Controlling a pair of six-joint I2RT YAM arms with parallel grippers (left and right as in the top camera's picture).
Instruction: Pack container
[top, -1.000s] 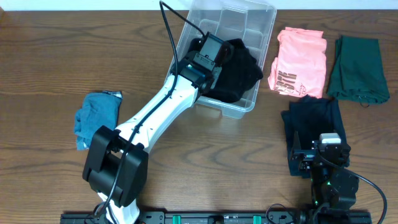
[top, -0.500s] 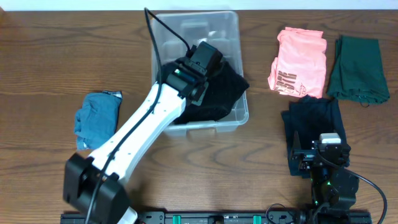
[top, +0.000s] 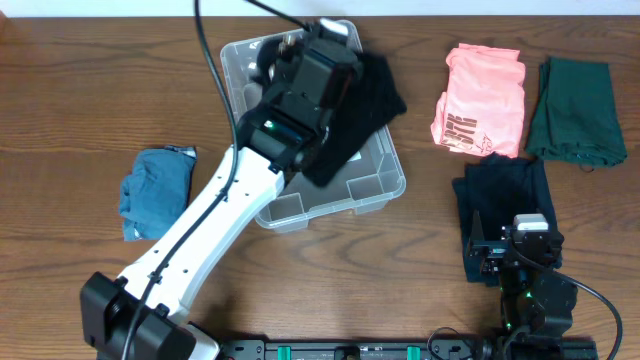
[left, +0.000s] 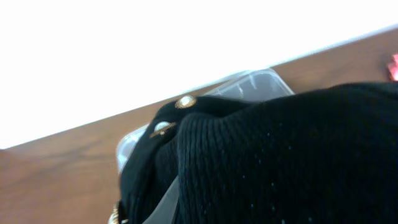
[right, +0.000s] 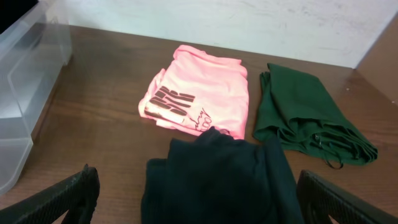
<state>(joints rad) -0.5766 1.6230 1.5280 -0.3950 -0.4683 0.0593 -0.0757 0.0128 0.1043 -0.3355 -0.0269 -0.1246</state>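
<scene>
The clear plastic container (top: 378, 188) lies askew at the table's back centre; its corner also shows in the left wrist view (left: 252, 79). My left gripper (top: 318, 45) is over the container's far end, shut on a black knit garment (top: 368, 98) that hangs partly over the right rim. In the left wrist view this garment (left: 280, 155), with pearl buttons, fills the lower right of the frame and hides the jaws. My right gripper (right: 199, 193) is open and empty, low over a dark navy folded garment (right: 217, 180) at the front right (top: 505, 190).
A pink printed shirt (top: 482, 98) and a dark green garment (top: 578, 108) lie at the back right, also in the right wrist view: the shirt (right: 199, 99), the green garment (right: 305, 112). A blue folded garment (top: 155, 190) lies on the left.
The container has slid left and turned. My left arm has swung towards the back edge with the black garment, which now hangs higher. The right arm has not moved.
</scene>
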